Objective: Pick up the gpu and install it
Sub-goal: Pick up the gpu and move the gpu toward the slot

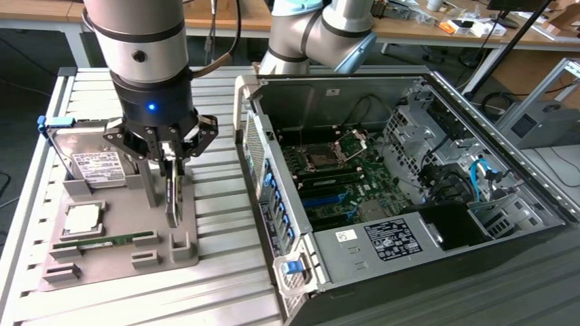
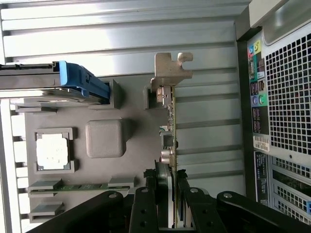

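The gpu [image 1: 172,197] is a thin dark card held on edge above the grey holder tray [image 1: 118,265] on the slatted table, in the exterior view's left half. My gripper [image 1: 168,157] comes straight down onto its top edge. In the wrist view the gpu [image 2: 170,111] runs away from my gripper [image 2: 171,194], and its pale metal bracket [image 2: 171,70] is at the far end. A black finger [image 2: 182,204] lies against each face of the card, so the gripper is shut on it. The card's lower edge still looks down at the tray.
A silver hard drive [image 1: 91,163] with a blue clip stands in the tray just behind the gripper. A processor chip [image 1: 81,217] and a green memory stick [image 1: 109,240] lie in front. The open computer case [image 1: 399,190] with its motherboard [image 1: 335,183] lies at the exterior view's right.
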`<control>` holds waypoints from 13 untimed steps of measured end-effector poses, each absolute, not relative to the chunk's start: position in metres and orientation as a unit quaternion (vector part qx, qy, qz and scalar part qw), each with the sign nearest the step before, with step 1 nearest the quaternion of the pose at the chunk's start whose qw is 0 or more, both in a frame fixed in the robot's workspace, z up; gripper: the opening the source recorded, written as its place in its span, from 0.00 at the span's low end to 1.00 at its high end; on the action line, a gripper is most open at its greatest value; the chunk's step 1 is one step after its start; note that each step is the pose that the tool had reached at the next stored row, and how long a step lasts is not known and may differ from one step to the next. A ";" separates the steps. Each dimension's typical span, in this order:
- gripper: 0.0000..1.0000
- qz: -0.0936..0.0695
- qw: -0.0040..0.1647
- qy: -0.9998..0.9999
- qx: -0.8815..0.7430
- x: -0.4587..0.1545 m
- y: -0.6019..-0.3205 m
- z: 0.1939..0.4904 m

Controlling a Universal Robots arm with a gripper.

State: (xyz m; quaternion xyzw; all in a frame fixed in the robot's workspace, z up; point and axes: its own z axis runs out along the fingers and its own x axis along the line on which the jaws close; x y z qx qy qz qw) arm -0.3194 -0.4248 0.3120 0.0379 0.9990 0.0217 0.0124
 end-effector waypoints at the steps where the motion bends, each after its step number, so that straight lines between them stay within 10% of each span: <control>1: 0.27 0.022 0.012 0.999 0.038 -0.319 -0.425 0.312; 13: 0.27 0.022 0.012 0.999 0.038 -0.319 -0.425 0.317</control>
